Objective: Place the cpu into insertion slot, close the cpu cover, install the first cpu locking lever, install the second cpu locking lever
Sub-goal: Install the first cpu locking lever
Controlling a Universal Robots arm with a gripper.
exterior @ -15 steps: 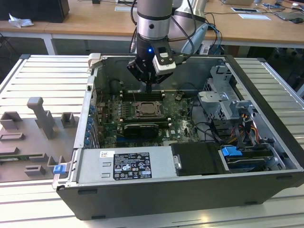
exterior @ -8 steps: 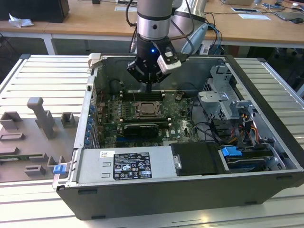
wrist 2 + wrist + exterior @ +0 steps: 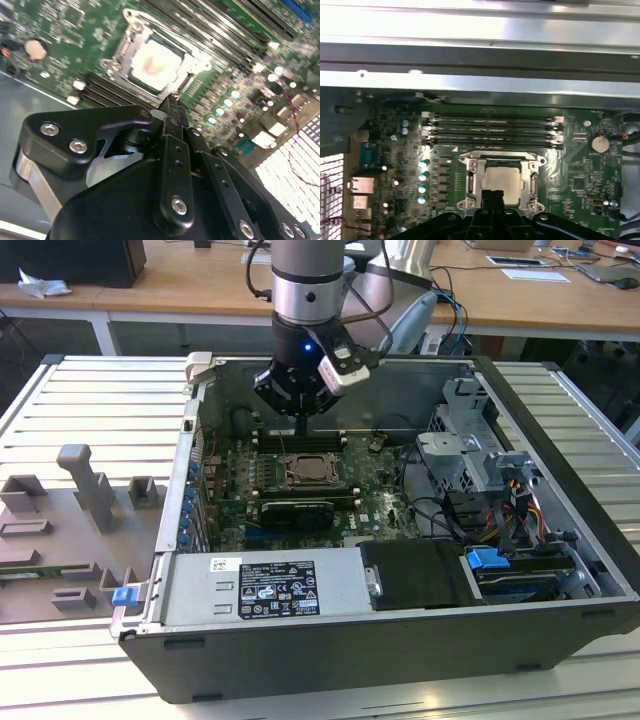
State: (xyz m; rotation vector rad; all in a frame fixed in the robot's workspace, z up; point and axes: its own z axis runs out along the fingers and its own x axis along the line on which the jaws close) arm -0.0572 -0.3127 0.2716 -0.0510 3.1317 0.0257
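**Chip seated, cover down**

The small, pale silvery-beige square cpu (image 3: 502, 181) is seen seated in the silver-rimmed insertion slot (image 3: 495, 163). The thin silvery windowed cpu cover (image 3: 471, 175) is judged closed over it (lever latching cannot be told). Just above hangs the black gripper (image 3: 492, 197), fingers together, empty. The dark open computer case (image 3: 400, 650) is given whole in the exterior view.

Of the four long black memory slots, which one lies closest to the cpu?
The last memory slot of the row, running right beside the cpu cover; the other three lie beyond it, toward the metal case wall.
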